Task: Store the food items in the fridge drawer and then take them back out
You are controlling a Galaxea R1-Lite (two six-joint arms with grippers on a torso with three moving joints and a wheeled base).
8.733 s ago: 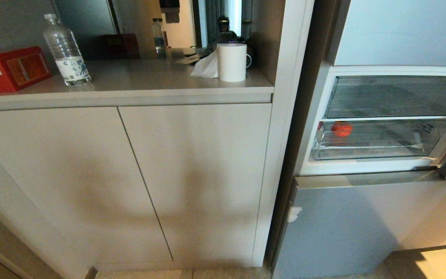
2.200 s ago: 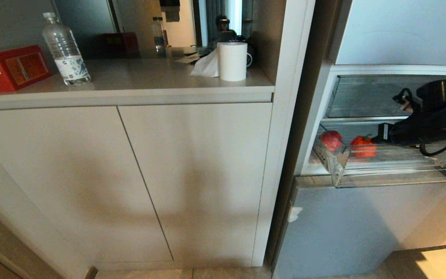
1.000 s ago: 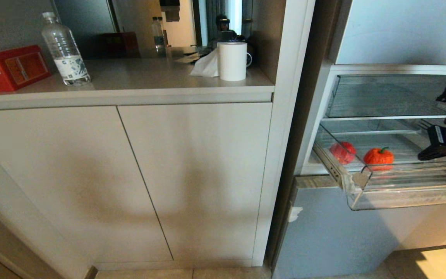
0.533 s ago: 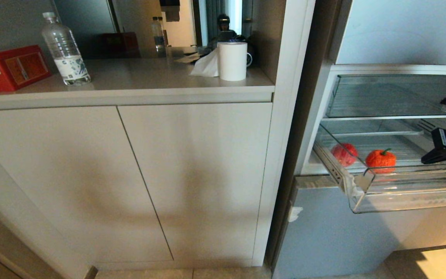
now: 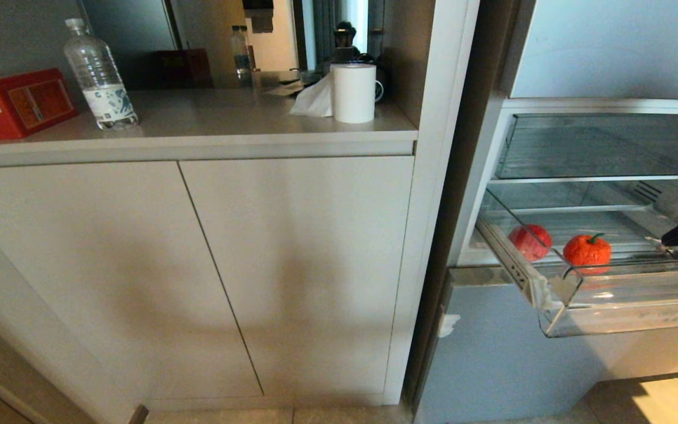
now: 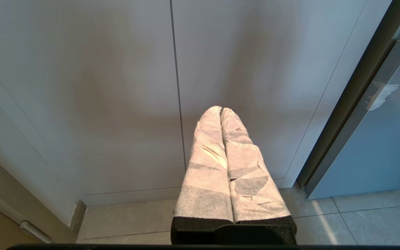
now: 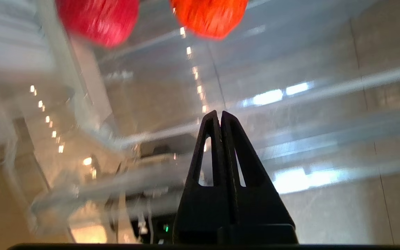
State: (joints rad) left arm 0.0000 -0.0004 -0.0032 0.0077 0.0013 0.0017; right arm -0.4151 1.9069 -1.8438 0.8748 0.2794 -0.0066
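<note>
Clear drawer pulled out of the fridge, right end cut off by the head view's edge. Inside, near its left end: pinkish fruit partly behind the drawer's side wall, bright red piece with green stem just beside it, apart. Both blurred and cropped in the right wrist view. Right gripper over the drawer, fingers pressed together, holding nothing; only its tip visible at the head view's right edge. Left gripper, padded fingers together, low before the cabinet doors, out of the head view.
</note>
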